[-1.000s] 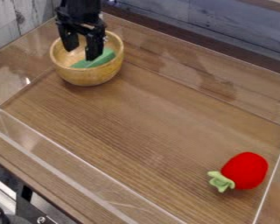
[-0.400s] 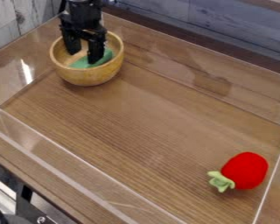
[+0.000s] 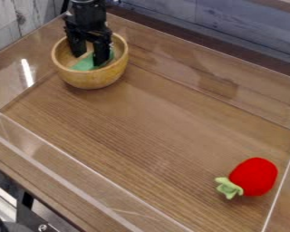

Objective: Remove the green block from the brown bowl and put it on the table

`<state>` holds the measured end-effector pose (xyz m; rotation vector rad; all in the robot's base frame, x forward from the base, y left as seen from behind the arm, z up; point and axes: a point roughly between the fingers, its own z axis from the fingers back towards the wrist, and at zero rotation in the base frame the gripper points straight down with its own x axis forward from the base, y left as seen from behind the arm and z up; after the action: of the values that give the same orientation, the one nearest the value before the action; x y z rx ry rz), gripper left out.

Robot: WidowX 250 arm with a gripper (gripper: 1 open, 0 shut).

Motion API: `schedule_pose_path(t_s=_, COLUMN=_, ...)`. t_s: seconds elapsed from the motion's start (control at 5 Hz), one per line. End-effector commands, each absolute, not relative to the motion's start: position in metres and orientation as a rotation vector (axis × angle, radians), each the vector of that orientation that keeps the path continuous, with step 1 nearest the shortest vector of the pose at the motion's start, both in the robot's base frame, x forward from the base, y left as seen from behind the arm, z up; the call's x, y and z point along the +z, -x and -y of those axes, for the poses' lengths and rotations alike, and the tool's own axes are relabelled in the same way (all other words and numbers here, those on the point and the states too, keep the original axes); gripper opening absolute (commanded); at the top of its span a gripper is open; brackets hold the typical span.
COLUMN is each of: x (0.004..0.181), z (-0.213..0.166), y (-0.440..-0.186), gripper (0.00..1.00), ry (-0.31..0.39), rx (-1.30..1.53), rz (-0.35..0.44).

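The brown bowl (image 3: 91,76) stands at the far left of the table (image 3: 172,118). Inside it lies the green block (image 3: 84,64), partly hidden by the arm. My black gripper (image 3: 90,54) points straight down into the bowl, open, with one finger on each side of the block. Whether the fingers touch the block I cannot tell.
A red strawberry toy (image 3: 249,177) with green leaves lies at the front right. Clear low plastic walls (image 3: 135,186) run around the table's edges. A grey plank wall is behind.
The gripper has sunk slightly deeper into the bowl over the block. Its jaws stay open.
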<state>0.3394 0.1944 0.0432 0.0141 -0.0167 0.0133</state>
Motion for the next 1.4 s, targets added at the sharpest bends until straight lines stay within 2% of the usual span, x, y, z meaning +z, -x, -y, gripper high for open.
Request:
schedule_pose_path(t_s=0.0, x=0.061, z=-0.204, y=-0.347, gripper=1.00, ry=-0.039, rx=0.030, rz=0.067)
schedule_pose_path(t_s=0.8, x=0.093, z=-0.198, y=-0.348, gripper=1.00, ry=0.014, rx=0.046, rz=0.114)
schedule_pose_path(t_s=1.2, x=0.077, z=-0.198, y=-0.351, gripper=1.00, ry=0.006, rx=0.050, rz=0.092)
